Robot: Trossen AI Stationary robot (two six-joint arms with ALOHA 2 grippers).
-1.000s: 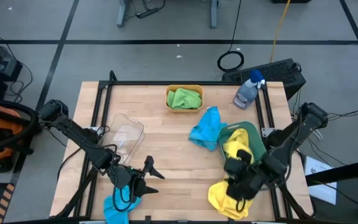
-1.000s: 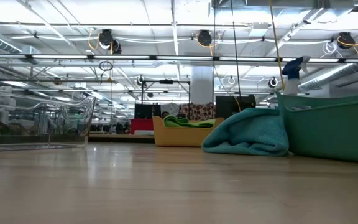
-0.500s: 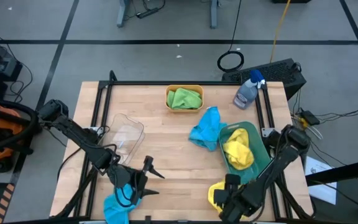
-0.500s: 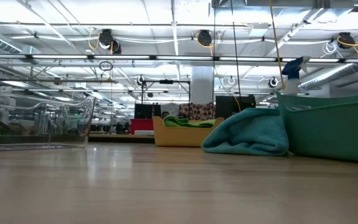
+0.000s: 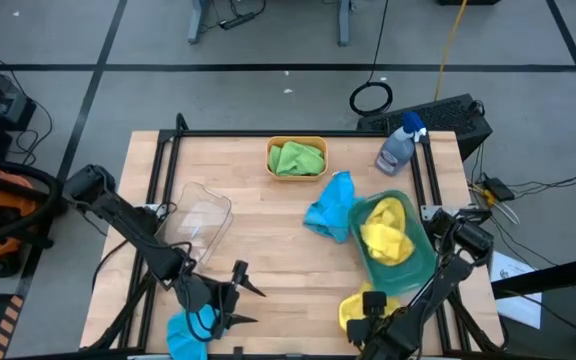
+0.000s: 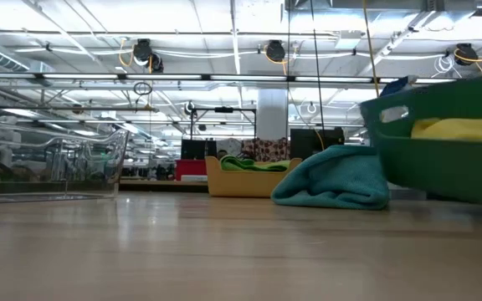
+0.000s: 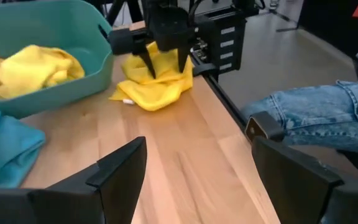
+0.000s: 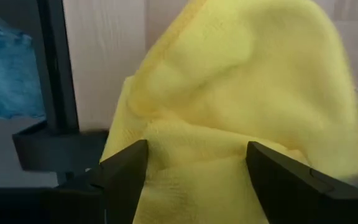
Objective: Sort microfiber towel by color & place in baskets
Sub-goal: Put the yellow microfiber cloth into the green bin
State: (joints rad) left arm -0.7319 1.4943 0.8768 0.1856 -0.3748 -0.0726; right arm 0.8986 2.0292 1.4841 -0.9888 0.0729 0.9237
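A yellow towel [image 5: 353, 308] lies crumpled near the table's front right, and my right gripper [image 5: 370, 318] points down at it, open, a finger on either side of its raised fold [image 8: 229, 81]. The teal basket [image 5: 420, 262] holds another yellow towel [image 5: 386, 232]. One blue towel [image 5: 330, 205] lies against the basket's left wall. A second blue towel [image 5: 186, 335] lies at the front left edge, by my open left gripper [image 5: 246, 300]. The orange-yellow basket [image 5: 272, 160] at the far middle holds a green towel [image 5: 298, 157]. The clear basket [image 5: 203, 215] stands at the left. My right gripper comes from above, pointing down, with its open fingers [image 7: 149, 65] astride the top of the yellow towel [image 7: 157, 87], which lies on the table. Whether the fingertips touch the cloth, I cannot tell.
A spray bottle [image 5: 400, 145] with a blue head stands at the far right corner. Black rails [image 5: 163, 190] run along the table's left and right sides. A person's jeans-clad leg [image 7: 328, 115] shows just beyond the front edge. Bare wood lies in the table's middle.
My right gripper has gone from over the teal basket toward the table's near edge and down to the yellow towel on the table. In the low view the teal basket has tipped, its far side raised, showing the yellow towel inside. My left gripper has rolled about its own axis.
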